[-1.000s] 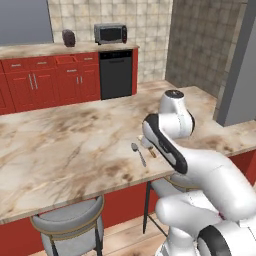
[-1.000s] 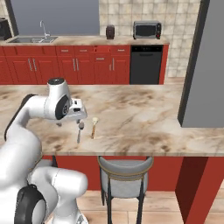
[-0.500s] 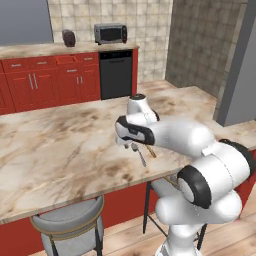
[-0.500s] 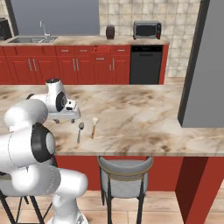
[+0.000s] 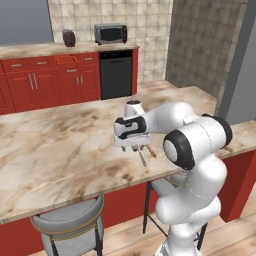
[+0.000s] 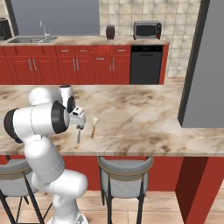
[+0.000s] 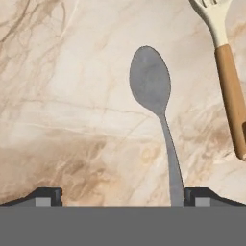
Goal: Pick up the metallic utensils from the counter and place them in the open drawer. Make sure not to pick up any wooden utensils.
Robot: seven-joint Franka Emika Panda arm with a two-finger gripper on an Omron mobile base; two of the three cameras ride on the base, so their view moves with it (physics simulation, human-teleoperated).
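Gripper (image 7: 123, 199): your jaws stand wide apart, holding nothing, low over the counter (image 5: 60, 150).
Grey spoon (image 7: 154, 110): flat on the counter beneath your hand, handle by one fingertip.
Wooden spoon (image 7: 228, 81): just beside it, roughly parallel.

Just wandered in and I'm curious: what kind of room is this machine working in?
A home kitchen, apparently rendered: a sink and toaster oven on the back counter, a dishwasher, and stools at the island counter.
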